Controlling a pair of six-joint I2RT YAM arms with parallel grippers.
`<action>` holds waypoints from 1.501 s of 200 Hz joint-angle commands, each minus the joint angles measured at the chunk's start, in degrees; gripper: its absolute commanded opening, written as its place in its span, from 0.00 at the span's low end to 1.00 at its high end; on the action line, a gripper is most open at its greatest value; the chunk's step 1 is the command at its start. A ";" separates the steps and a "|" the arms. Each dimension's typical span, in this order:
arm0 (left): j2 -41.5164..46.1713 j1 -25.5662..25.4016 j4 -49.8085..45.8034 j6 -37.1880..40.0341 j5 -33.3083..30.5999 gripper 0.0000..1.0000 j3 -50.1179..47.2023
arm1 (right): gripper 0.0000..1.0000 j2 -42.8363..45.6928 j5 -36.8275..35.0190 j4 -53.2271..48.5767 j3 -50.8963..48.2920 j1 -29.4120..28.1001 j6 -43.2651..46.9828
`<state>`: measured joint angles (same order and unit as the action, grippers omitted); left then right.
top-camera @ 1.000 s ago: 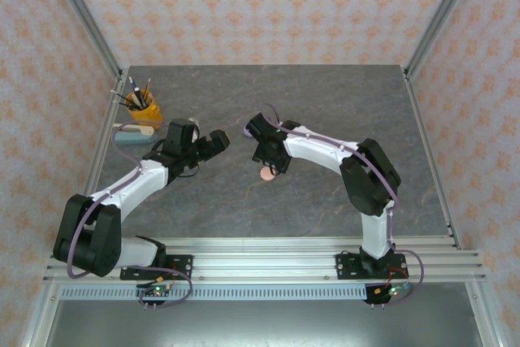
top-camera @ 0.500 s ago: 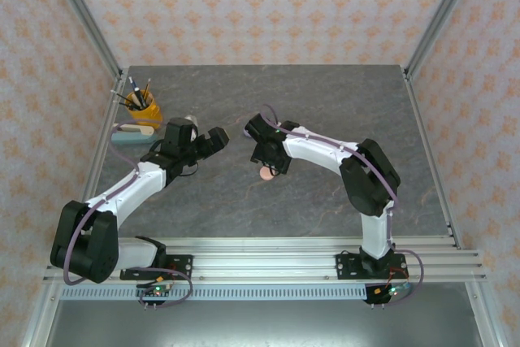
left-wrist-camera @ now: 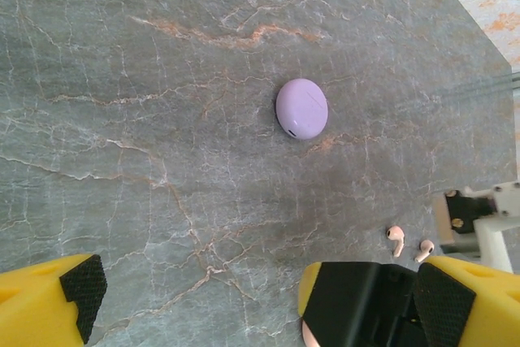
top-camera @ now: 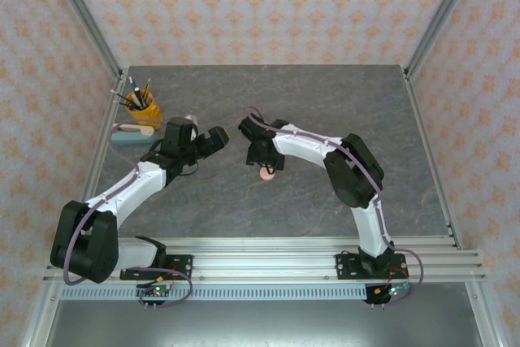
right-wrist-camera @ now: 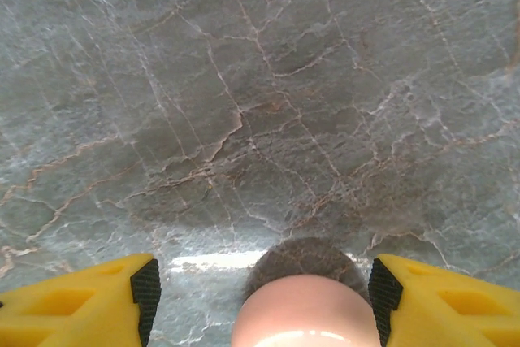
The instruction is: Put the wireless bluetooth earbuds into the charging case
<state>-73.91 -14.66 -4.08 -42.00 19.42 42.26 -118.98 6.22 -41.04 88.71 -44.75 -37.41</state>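
Grey marble table (right-wrist-camera: 244, 79). Right gripper (right-wrist-camera: 260, 298) spread, straddled pink case (right-wrist-camera: 305, 314); pink earbuds (left-wrist-camera: 396, 235) lay well away from wide-spread left gripper (left-wrist-camera: 260, 294).

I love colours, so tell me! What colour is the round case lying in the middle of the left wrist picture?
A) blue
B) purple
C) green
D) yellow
B: the closed round case lying on the grey table is lilac purple.

Grey marble table (top-camera: 325, 103), orange-patterned walls (top-camera: 244, 6)
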 commanded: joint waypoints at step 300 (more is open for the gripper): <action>-1.64 2.28 -5.44 4.29 -2.39 1.00 8.02 | 0.75 1.94 6.79 -10.35 2.58 -5.38 31.32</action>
<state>-77.38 -13.32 -8.21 -38.96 18.57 48.84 -115.28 13.10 -47.48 88.62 -49.58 -9.30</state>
